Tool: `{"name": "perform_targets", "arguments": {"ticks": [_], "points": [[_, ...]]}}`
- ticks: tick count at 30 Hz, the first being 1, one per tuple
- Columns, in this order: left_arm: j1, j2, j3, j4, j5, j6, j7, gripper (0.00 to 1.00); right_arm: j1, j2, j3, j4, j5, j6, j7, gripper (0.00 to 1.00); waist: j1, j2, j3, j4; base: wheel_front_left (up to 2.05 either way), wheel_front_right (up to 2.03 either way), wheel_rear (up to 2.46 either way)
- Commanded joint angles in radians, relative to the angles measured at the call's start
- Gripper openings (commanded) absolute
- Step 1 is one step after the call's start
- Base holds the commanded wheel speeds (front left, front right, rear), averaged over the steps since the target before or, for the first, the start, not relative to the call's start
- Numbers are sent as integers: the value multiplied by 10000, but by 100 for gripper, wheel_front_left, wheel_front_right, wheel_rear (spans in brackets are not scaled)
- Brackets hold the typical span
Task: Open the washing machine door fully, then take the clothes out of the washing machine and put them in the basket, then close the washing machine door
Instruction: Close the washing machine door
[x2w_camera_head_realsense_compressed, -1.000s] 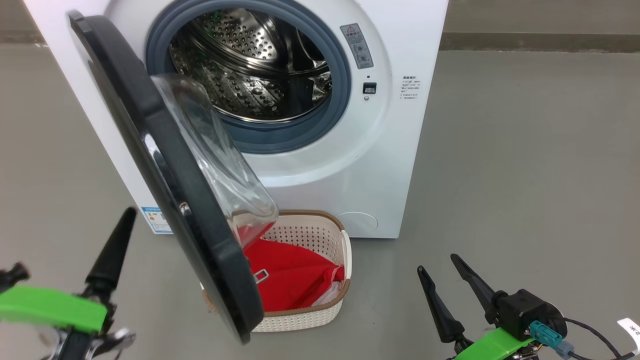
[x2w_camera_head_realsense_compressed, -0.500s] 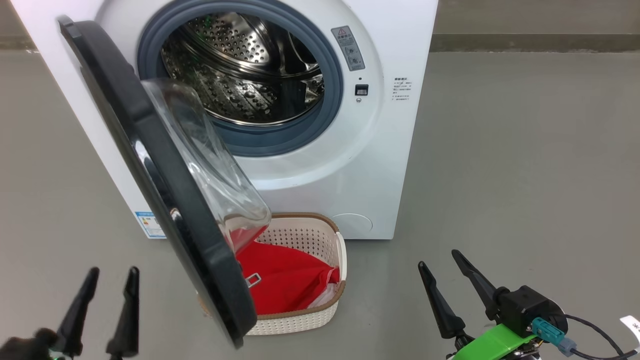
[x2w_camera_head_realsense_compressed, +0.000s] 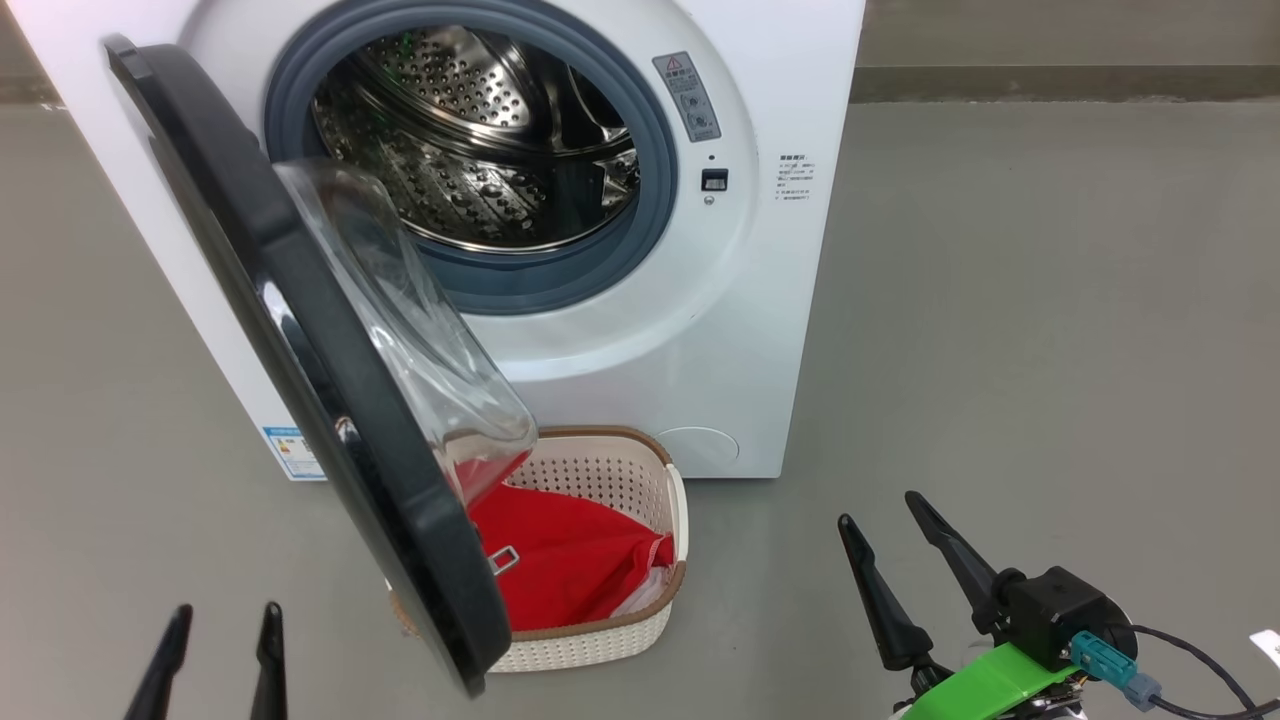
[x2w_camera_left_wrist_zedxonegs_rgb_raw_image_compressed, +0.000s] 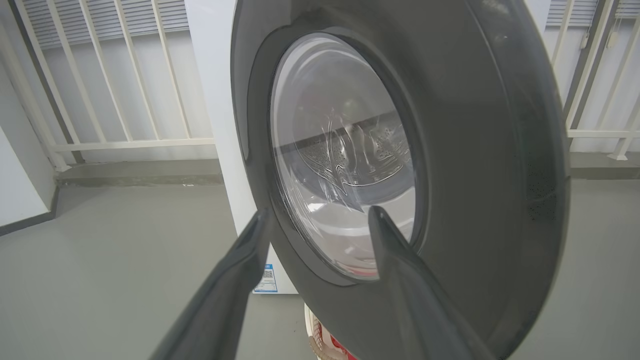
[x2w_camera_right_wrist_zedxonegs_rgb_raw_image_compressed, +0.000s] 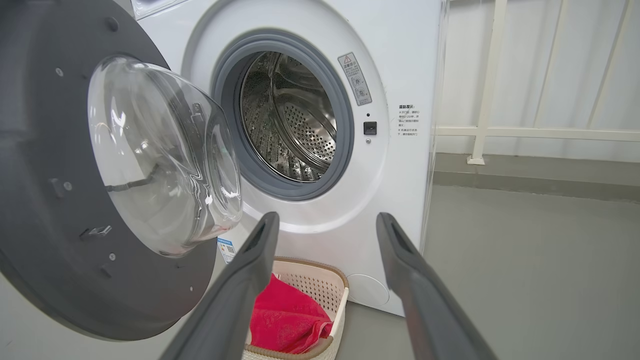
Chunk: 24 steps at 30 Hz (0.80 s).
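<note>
Just right of left gripper (x2w_camera_head_realsense_compressed: 227, 612) (fingers apart, empty) stands washing machine door (x2w_camera_head_realsense_compressed: 300, 340), outer face toward it; right gripper (x2w_camera_head_realsense_compressed: 879, 510), also spread, sits farther.

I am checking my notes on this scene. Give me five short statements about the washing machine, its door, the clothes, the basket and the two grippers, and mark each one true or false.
1. The washing machine door stands open. True.
2. The clothes lie inside the drum. False: the red clothes lie in the basket, and no fabric shows in the visible part of the drum.
3. The basket stands on the floor in front of the washing machine. True.
4. The right gripper holds a garment. False: it is open and holds nothing.
5. The left gripper is open. True.
</note>
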Motion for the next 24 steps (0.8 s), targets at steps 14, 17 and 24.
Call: {"name": "perform_targets", "arguments": {"ticks": [14, 17, 24], "points": [[285, -310, 427, -111, 842, -163, -119, 100, -356, -1, 298, -246, -73, 65, -65, 100, 0, 0, -39, -77, 0, 0, 0], [291, -355, 477, -90, 884, -172, -119, 100, -380, -1, 305, -251, -95, 65, -65, 100, 0, 0, -24, -90, 0, 0, 0], [283, -452, 580, -95, 931, -173, -120, 100, -391, -1, 327, -266, -114, 65, -65, 100, 0, 0, 24, -123, 0, 0, 0]]}}
